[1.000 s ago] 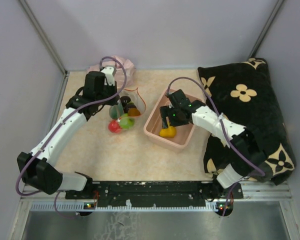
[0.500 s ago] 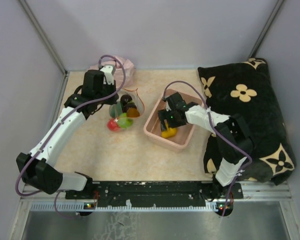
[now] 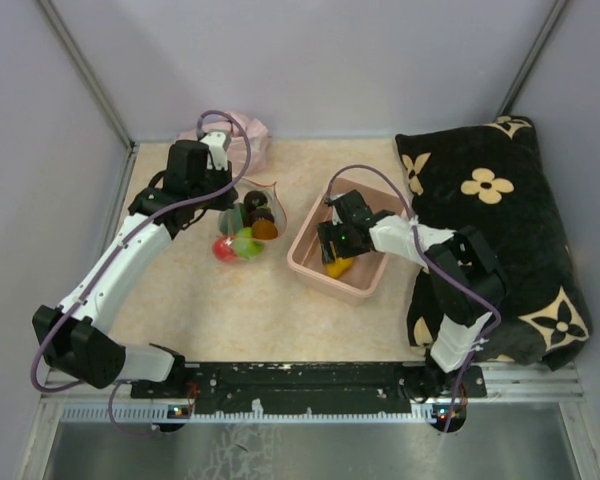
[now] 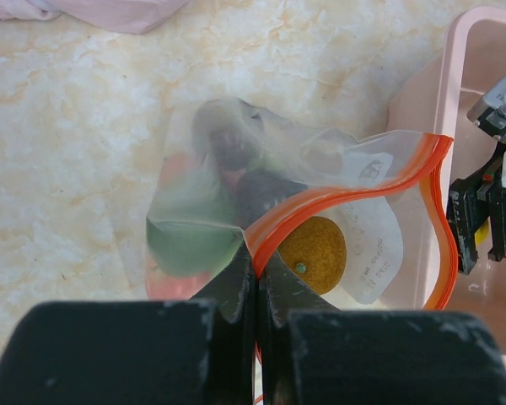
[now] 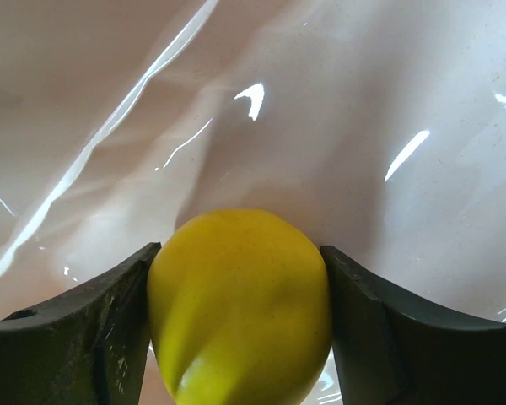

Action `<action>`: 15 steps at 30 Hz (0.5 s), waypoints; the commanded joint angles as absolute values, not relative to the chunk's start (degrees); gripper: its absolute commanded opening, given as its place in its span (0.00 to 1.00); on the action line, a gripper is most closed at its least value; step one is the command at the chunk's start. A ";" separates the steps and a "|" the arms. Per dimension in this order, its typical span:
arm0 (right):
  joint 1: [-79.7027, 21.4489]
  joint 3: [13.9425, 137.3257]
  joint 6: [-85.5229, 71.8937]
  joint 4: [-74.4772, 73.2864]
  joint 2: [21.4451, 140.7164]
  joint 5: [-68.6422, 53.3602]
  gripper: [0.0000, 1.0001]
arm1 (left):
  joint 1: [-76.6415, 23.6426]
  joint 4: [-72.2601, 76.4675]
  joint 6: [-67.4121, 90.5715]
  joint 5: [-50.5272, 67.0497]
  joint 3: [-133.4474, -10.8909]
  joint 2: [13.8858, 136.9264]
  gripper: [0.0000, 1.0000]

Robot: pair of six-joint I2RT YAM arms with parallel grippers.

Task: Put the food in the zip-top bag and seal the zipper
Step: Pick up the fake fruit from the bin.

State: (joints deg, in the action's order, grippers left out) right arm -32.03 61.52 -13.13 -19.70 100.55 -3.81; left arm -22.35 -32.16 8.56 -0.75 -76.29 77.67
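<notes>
Left wrist view, left claw [image 4: 255,274] pinching zipper [image 4: 346,195], bag [image 4: 194,215] mouth facing pink tub [image 4: 417,93], right claw [image 5: 239,257] gripping yellow fruit [image 5: 240,316]

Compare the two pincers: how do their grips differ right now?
The left pincer pinches the thin zipper at the bag's mouth, nearly fully closed; the right pincer clasps a round yellow fruit, held wide by it. The left is over the table beside the tub; the right is inside the tub. Both are shut on something.
</notes>
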 commanded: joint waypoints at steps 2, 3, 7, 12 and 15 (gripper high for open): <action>-31.99 61.66 -12.48 -19.09 95.49 -2.65 0.48 | -22.02 -31.50 9.23 0.98 -78.57 76.04 0.00; -31.99 61.79 -12.41 -19.14 95.14 -2.56 0.46 | -22.01 -31.61 9.25 1.28 -78.63 76.07 0.00; -31.99 62.99 -11.83 -19.60 89.94 -0.73 0.40 | -22.01 -32.69 9.33 2.66 -79.37 76.43 0.00; -32.04 64.80 -11.63 -19.43 84.72 0.76 0.35 | -22.01 -33.63 9.44 4.27 -80.03 76.87 0.00; -32.36 65.85 -11.36 -19.09 81.70 0.96 0.35 | -22.06 -34.21 9.81 5.43 -80.41 77.30 0.00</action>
